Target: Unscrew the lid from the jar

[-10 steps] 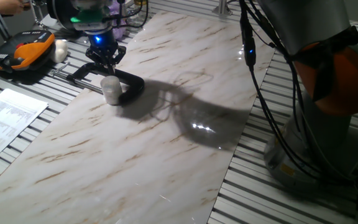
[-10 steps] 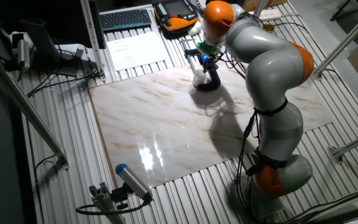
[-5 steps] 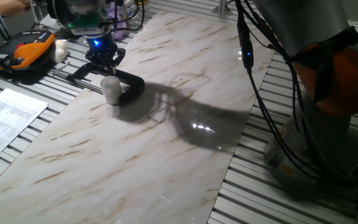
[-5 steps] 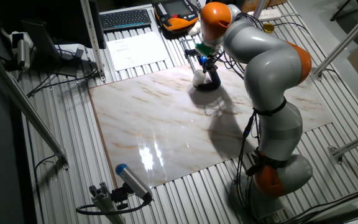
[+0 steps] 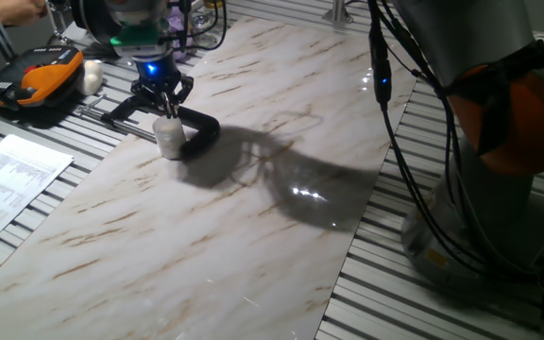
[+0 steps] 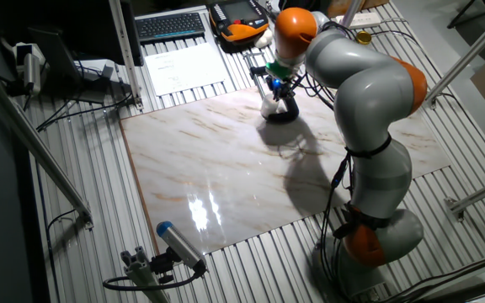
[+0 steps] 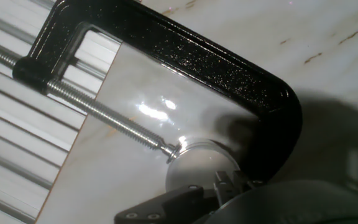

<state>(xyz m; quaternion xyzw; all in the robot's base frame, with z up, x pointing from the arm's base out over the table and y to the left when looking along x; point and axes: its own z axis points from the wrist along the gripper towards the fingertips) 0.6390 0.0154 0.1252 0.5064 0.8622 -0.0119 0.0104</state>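
The jar point(image 5: 169, 140) is a small translucent white cylinder standing on the marble, held in a black C-clamp point(image 5: 199, 130). Its lid point(image 5: 167, 123) sits on top, a whitish round cap. My gripper point(image 5: 165, 106) hangs straight above the lid, fingers pointing down, tips just over it and slightly apart. In the other fixed view the gripper point(image 6: 277, 86) covers only the top of the jar point(image 6: 270, 106). In the hand view the lid point(image 7: 194, 165) shows as a pale disc pressed by the clamp screw point(image 7: 107, 118), with a fingertip point(image 7: 227, 183) at its lower right edge.
The clamp frame point(image 7: 185, 56) curves around the jar's far side. An orange and black device point(image 5: 31, 80) and a white rounded lump point(image 5: 92, 76) lie at the left. Paper sheets point(image 5: 8, 184) lie on the slatted bench. Cables point(image 5: 414, 170) hang from the arm at the right.
My gripper has hardly moved and is still just over the lid. The jar and clamp have not moved.
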